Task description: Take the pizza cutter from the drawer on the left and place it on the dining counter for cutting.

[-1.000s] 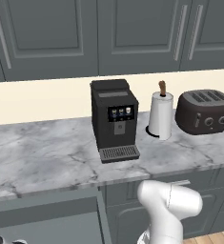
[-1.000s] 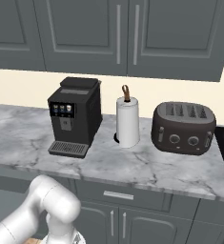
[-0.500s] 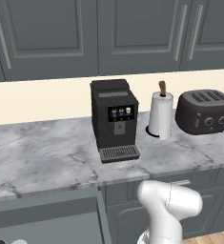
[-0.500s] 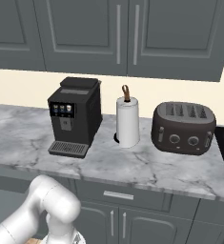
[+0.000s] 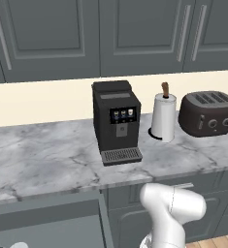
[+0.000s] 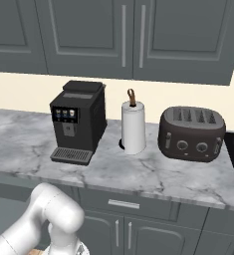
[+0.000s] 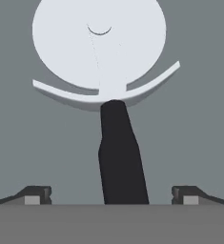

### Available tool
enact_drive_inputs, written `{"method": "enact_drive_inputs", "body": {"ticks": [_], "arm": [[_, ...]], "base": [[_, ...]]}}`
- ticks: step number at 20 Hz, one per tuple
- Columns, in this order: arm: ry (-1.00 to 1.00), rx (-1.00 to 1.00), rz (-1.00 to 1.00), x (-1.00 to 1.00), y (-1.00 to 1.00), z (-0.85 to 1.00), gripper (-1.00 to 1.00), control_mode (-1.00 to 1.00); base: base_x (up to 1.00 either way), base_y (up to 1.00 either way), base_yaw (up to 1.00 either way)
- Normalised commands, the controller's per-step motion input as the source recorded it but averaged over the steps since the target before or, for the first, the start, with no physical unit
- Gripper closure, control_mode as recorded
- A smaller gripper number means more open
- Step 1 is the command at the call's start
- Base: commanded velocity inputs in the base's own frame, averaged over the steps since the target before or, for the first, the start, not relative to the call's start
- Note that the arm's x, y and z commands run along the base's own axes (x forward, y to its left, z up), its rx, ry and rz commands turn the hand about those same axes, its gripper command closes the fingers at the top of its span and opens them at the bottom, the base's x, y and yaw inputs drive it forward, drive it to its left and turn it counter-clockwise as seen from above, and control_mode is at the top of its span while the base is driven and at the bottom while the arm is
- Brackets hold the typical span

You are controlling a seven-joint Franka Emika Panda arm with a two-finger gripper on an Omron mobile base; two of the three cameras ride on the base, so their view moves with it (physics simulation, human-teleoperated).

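Note:
The pizza cutter [image 7: 114,143] lies flat on the grey floor of the drawer [image 7: 194,119], right under the hand. Its white round wheel [image 7: 99,43] points to the top of the hand view and its black handle runs down toward the gripper. My gripper [image 7: 111,195] is open, with one fingertip [image 7: 37,194] on each side of the handle and not touching it. In the left base view the drawer [image 5: 47,208] stands pulled out at the lower left, and the arm [image 5: 171,213] bends down out of the picture. The dining counter is out of view.
On the marble worktop [image 5: 42,160] with the beige backsplash stand a black coffee machine [image 5: 114,121], a paper towel roll [image 5: 163,116] and a dark toaster [image 5: 207,114]. Dark grey wall cabinets [image 5: 110,34] hang above it. A shut drawer with a silver handle [image 6: 123,204] sits under the worktop.

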Motion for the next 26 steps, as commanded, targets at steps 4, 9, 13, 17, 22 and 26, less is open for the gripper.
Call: {"method": "enact_drive_inputs", "body": {"ticks": [4, 9, 13, 17, 22, 26], "arm": [[0.0, 0.0, 0.0, 0.0, 0.0, 0.0, -1.0, -1.0], [0.0, 0.0, 0.0, 0.0, 0.0, 0.0, -1.0, -1.0], [0.0, 0.0, 0.0, 0.0, 0.0, 0.0, 1.0, -1.0], [0.0, 0.0, 0.0, 0.0, 0.0, 0.0, 1.0, -1.0], [0.0, 0.0, 0.0, 0.0, 0.0, 0.0, 1.0, -1.0], [0.0, 0.0, 0.0, 0.0, 0.0, 0.0, 1.0, -1.0]], "base": [[0.0, 0.0, 0.0], [0.0, 0.0, 0.0], [0.0, 0.0, 0.0], [0.0, 0.0, 0.0], [0.0, 0.0, 0.0], [0.0, 0.0, 0.0]]}}
